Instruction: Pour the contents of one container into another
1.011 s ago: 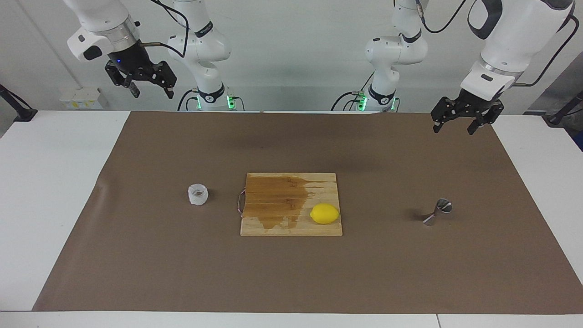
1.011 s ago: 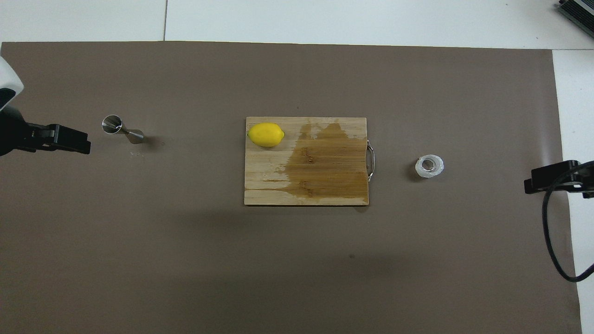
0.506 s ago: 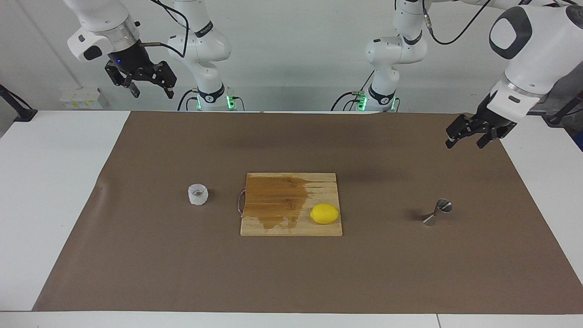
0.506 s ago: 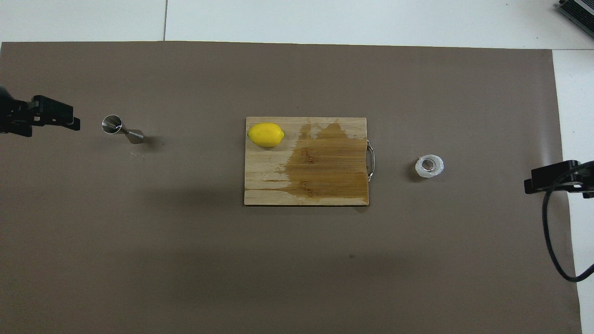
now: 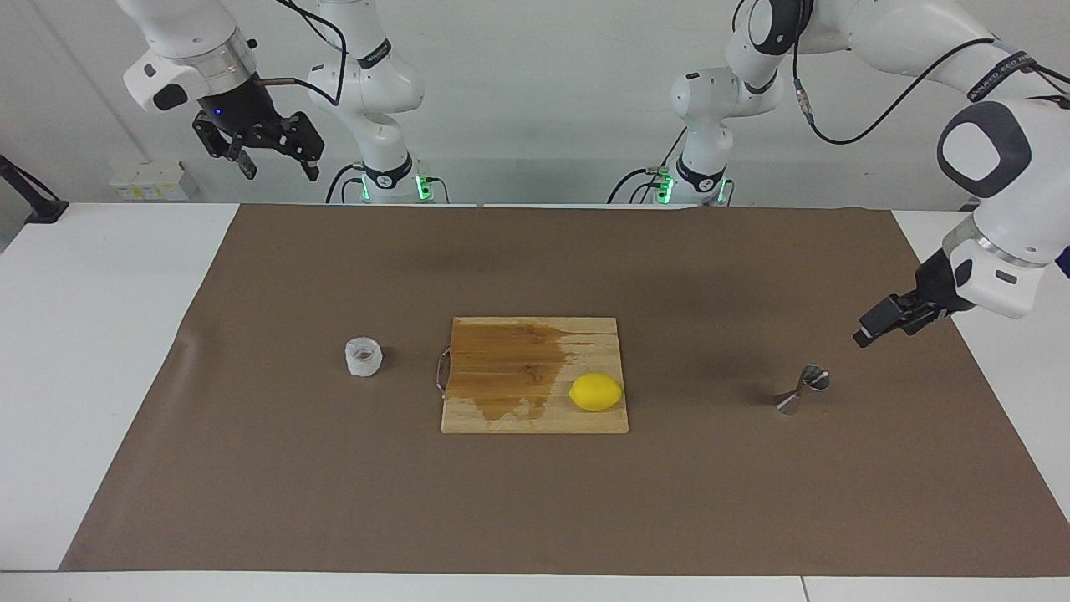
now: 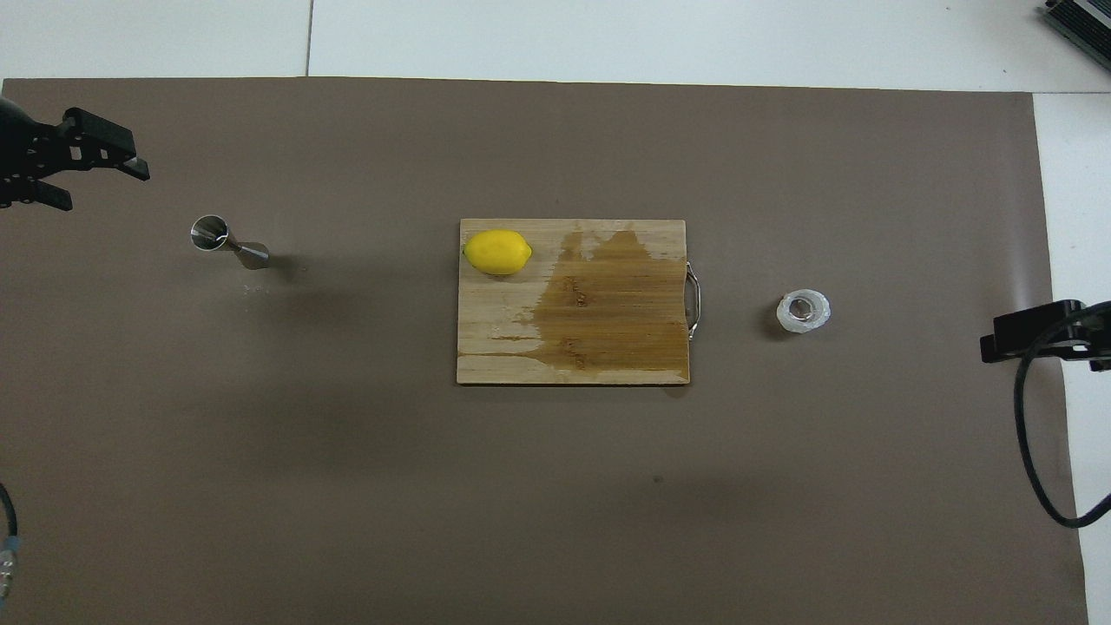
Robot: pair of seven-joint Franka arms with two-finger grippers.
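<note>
Here, crinkled translucent plastic cup; hourglass steel jigger, standing upright.

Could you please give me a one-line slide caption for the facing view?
Left hand open in the air near the steel jigger; right hand waits raised and open; plastic cup untouched beside the cutting board.

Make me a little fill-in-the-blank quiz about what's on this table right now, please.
1. The yellow lemon sits on the wooden ____.
2. The plastic cup stands beside the board's metal ____.
3. The steel jigger stands on the ____ paper, toward the left arm's end of the table.
4. The left gripper and the right gripper each hold ____.

Missing words: cutting board; handle; brown; nothing
</note>
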